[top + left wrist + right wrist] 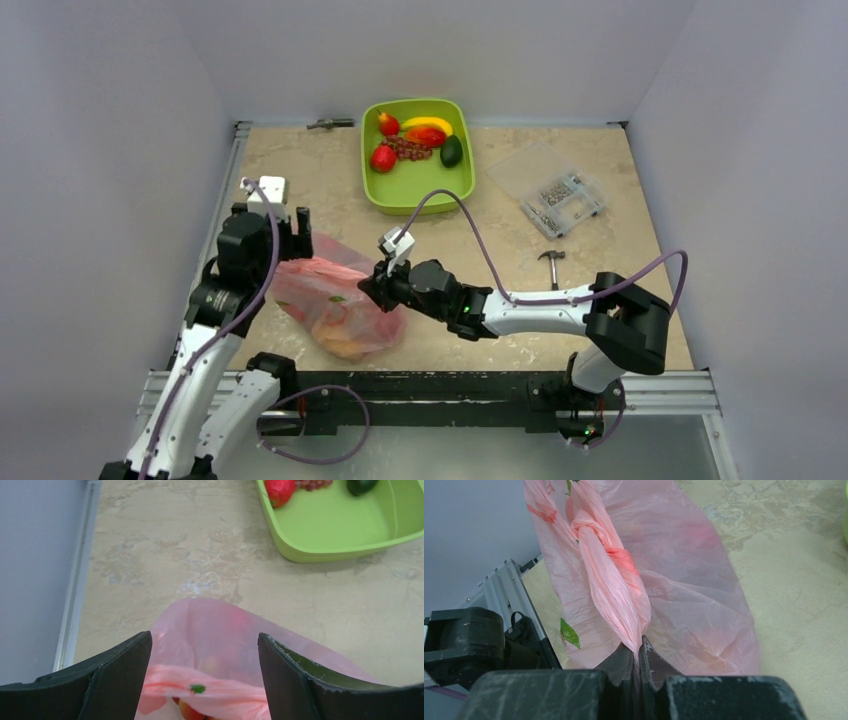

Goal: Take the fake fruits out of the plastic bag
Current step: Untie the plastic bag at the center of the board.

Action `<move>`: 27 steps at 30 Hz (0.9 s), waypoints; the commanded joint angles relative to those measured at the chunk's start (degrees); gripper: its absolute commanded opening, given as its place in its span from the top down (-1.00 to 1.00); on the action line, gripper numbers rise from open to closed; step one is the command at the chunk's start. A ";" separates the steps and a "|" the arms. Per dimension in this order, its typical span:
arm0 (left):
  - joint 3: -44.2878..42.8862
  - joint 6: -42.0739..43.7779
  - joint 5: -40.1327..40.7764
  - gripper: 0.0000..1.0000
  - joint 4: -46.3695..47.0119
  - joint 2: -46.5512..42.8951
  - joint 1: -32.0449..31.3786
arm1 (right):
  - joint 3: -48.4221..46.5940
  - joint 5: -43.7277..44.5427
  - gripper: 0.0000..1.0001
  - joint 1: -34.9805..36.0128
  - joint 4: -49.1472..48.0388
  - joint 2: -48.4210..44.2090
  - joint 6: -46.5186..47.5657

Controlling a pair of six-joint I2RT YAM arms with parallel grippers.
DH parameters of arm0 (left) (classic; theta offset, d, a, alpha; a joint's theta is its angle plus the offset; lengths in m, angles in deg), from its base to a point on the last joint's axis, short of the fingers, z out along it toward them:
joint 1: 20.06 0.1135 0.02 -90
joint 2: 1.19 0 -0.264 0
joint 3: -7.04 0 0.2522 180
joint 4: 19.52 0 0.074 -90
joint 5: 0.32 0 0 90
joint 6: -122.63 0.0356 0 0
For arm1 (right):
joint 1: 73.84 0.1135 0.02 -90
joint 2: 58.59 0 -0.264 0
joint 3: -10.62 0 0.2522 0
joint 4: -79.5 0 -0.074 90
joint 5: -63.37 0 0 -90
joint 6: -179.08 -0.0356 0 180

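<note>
The pink plastic bag (335, 305) lies at the near left of the table with fake fruits (340, 335) showing through it, orange-red ones near its near end. My right gripper (368, 287) is shut on a twisted handle of the plastic bag (616, 587). My left gripper (293, 243) is open above the bag's far left end; the bag (225, 650) lies between its fingers (120, 672), a red fruit (187, 711) peeking under a fold. More fake fruits lie in the green tray: red ones (383, 157), a grape bunch (405, 148).
The lime-green tray (420, 195) stands at the back middle, also holding a banana (428, 123) and an avocado (452, 151). A clear box of small parts (555, 192) is at the back right, a small hammer (551, 262) near it. A metal tool (330, 124) lies by the back wall.
</note>
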 commanded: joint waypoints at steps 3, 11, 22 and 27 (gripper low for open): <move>-7.26 4.19 -13.85 -0.60 -4.91 14.86 -0.14 | -2.87 -2.18 1.00 0.02 1.31 -1.26 1.14; -2.52 3.63 -13.07 -0.68 -3.02 12.43 -0.67 | -3.12 -0.12 1.00 0.00 2.29 -3.10 2.74; -1.83 2.13 -10.00 -0.71 -1.56 8.14 -0.72 | -6.07 4.68 1.00 -2.39 2.23 -2.84 4.94; -0.13 1.85 -6.24 -0.63 -0.34 4.17 -0.72 | -5.56 -6.15 1.00 -9.87 1.81 -3.52 -3.73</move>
